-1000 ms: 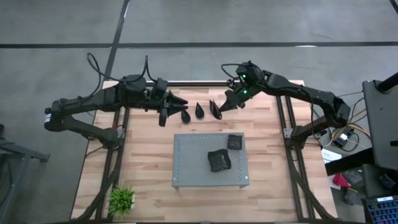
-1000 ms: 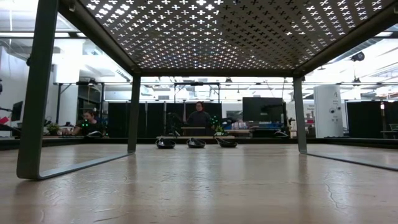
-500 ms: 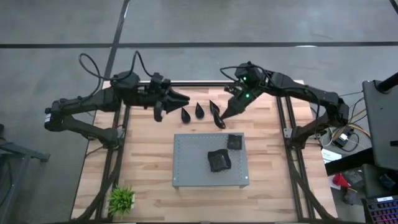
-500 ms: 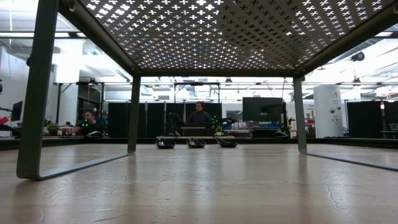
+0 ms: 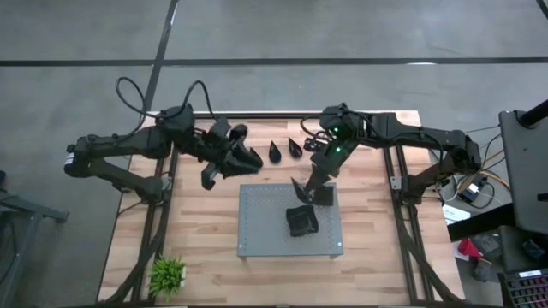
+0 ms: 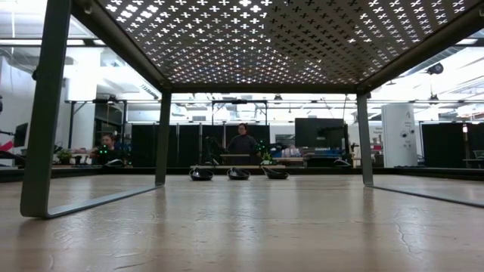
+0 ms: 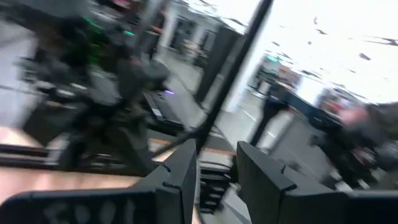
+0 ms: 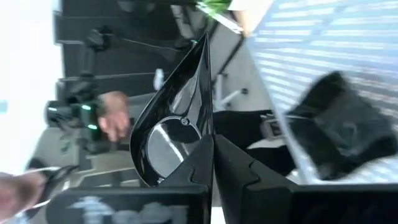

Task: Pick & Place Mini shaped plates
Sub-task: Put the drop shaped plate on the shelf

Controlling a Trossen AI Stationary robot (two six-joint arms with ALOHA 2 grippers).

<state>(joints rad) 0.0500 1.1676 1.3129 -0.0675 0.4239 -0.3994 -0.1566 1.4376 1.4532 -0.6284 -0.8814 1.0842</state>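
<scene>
Three black teardrop mini plates lie in a row near the table's far edge (image 5: 276,152) (image 5: 295,147); the left one (image 5: 254,155) is partly hidden by my left gripper (image 5: 247,159), which is open beside it and holds nothing (image 7: 217,177). The low view shows the same three plates resting on the wood (image 6: 238,174). My right gripper (image 5: 312,182) is shut on a fourth teardrop plate (image 5: 300,189) over the far edge of the grey perforated board (image 5: 257,231). A square plate (image 5: 323,196) and a pile of plates (image 5: 301,221) sit on the board. My right gripper pinches the teardrop plate between its two fingers (image 8: 202,163) at the rim of its rounded end (image 8: 186,152). The fingers come slanting down from the table's far side. The plate stands on edge, with its pointed tip (image 8: 204,43) away from the fingers, above the board's far edge.
The board stands on metal legs (image 6: 45,113) over the table's middle. A small green plant (image 5: 168,275) sits at the near left corner. Bare wood lies left and right of the board. People show in the room beyond the table (image 6: 243,142).
My right gripper has carried the teardrop plate from near the table's far edge toward the near side, to the board's far edge, and up. My left gripper has swung toward the near side, up to the leftmost plate in the row. The three plates on the table have stayed put.
</scene>
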